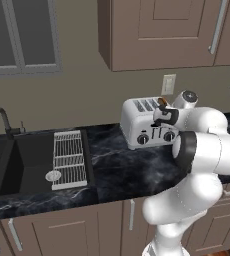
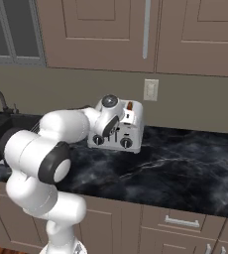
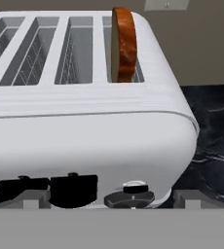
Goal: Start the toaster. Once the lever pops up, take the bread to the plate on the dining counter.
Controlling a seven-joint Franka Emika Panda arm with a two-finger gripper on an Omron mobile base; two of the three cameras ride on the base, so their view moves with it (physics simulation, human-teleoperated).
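Bread (image 3: 123, 44) stands up in the far right slot of the toaster (image 3: 84, 131), above and just behind the hand (image 1: 163, 119); the hand is wide open and holds nothing; the toaster sits on the black table (image 2: 185, 163); the arm hides part of the toaster's front.

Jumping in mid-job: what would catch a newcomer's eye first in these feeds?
The silver toaster against the wall on the black marble counter, with a brown bread slice standing up out of its rightmost slot. The white arm reaches toward it, its open gripper close in front of the toaster's black levers.
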